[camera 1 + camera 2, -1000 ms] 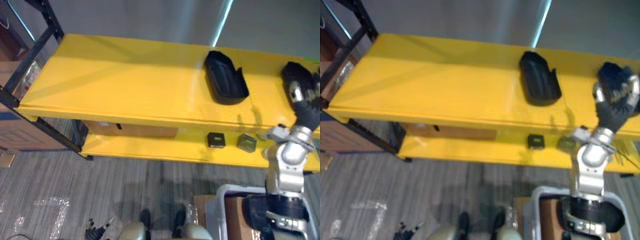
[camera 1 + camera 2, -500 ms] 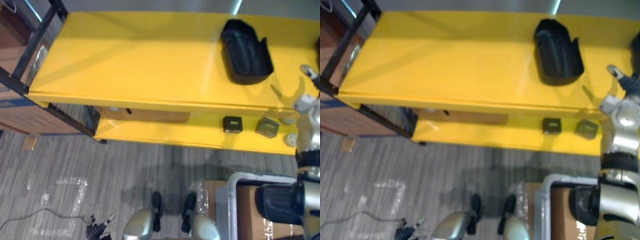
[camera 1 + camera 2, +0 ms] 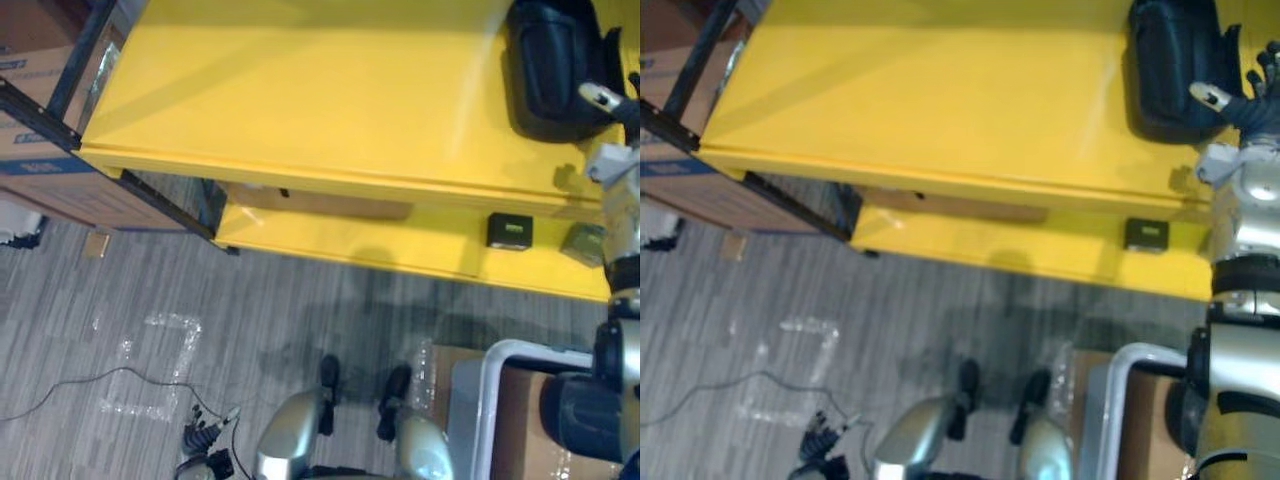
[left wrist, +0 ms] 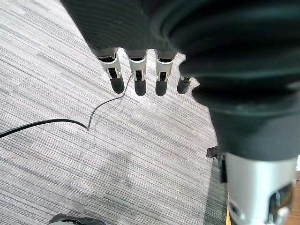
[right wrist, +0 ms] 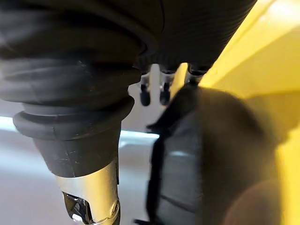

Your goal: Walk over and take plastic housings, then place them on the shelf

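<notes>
Glossy yellow shelf bears black moulded housing.

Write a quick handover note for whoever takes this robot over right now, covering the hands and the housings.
Left hand: open, empty, hanging over the floor.
Right hand: open, fingers straight, low at the right end of the shelf, gripping nothing.
Black housing: lying on the top level, close beside the right hand.
Done: at least this housing is placed.
Left: draw the right arm back and probably fetch more housings.
</notes>
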{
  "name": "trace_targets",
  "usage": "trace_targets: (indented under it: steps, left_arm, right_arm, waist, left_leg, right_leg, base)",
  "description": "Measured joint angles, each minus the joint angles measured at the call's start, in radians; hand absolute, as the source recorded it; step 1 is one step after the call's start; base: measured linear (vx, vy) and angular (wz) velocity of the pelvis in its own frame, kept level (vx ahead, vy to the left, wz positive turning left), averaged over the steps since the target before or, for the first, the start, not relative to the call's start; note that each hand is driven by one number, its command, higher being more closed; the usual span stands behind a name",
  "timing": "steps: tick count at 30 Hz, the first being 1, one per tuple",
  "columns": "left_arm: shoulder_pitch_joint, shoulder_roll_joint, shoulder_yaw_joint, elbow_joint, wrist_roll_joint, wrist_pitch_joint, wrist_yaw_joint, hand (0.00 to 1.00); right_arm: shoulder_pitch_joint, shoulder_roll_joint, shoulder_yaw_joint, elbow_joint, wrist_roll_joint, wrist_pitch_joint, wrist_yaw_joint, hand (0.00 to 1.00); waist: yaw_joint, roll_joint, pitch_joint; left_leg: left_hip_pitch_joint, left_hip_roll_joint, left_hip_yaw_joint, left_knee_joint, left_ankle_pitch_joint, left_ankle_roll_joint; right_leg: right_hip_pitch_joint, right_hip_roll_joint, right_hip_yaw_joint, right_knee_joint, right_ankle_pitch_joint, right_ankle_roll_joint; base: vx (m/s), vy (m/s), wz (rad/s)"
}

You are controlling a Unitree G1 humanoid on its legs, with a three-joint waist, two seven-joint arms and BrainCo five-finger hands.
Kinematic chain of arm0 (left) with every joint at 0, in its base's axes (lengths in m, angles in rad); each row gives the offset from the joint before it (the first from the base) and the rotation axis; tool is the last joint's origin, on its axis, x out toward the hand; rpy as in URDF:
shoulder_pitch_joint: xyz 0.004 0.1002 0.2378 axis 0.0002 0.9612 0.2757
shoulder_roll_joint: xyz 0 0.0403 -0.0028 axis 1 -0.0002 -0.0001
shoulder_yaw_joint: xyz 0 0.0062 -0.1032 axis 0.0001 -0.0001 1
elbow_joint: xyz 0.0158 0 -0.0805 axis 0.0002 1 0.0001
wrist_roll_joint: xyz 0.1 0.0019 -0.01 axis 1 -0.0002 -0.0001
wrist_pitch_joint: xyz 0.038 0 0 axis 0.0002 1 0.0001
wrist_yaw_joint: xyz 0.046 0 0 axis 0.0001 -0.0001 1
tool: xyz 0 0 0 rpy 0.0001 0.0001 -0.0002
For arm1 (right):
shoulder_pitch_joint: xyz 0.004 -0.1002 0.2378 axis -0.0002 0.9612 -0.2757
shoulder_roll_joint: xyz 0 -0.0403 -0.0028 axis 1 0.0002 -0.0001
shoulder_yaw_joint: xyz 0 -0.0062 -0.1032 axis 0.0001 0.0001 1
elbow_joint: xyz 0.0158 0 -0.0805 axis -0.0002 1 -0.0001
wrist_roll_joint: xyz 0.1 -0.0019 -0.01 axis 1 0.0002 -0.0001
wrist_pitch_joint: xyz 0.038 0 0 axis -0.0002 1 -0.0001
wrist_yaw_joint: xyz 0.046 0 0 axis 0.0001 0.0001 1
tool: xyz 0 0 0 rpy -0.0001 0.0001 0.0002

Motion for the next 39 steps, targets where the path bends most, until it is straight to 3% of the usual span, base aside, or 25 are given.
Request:
trace_targets:
  steps: [5, 19, 39]
  left_arm:
    - [0.0, 0.006, -0.001, 0.0, 0.0, 0.001, 0.0, 0.0]
    - [0.0, 0.012, -0.035, -0.001, 0.0, 0.001, -0.002, 0.0]
    - [0.0, 0.012, -0.035, -0.001, 0.0, 0.001, -0.005, 0.0]
  right_arm:
    - [0.0, -0.001, 0.0, 0.013, 0.038, 0.038, 0.053, 0.0]
    - [0.0, -0.001, 0.0, 0.013, 0.046, 0.038, 0.026, 0.0]
    - [0.029, -0.001, -0.003, 0.012, 0.08, 0.043, 0.126, 0.0]
  waist:
    - [0.0, 0.0, 0.0]
    - [0.001, 0.0, 0.0]
    - [0.001, -0.003, -0.001]
  left_leg:
    - [0.011, 0.001, 0.004, -0.013, 0.007, -0.001]
    - [0.026, 0.004, 0.005, -0.034, 0.02, -0.006]
    - [0.052, 0.006, 0.01, -0.066, 0.034, -0.008]
  right_leg:
    - [0.001, 0.0, 0.003, 0.004, -0.001, -0.001]
    - [0.004, 0.002, 0.004, 0.005, -0.002, -0.003]
    - [0.018, 0.006, 0.007, -0.005, 0.002, -0.003]
  base:
    - [0.0, -0.007, -0.01]
    - [0.0, -0.002, 0.0]
    - [0.0, 0.0, 0.0]
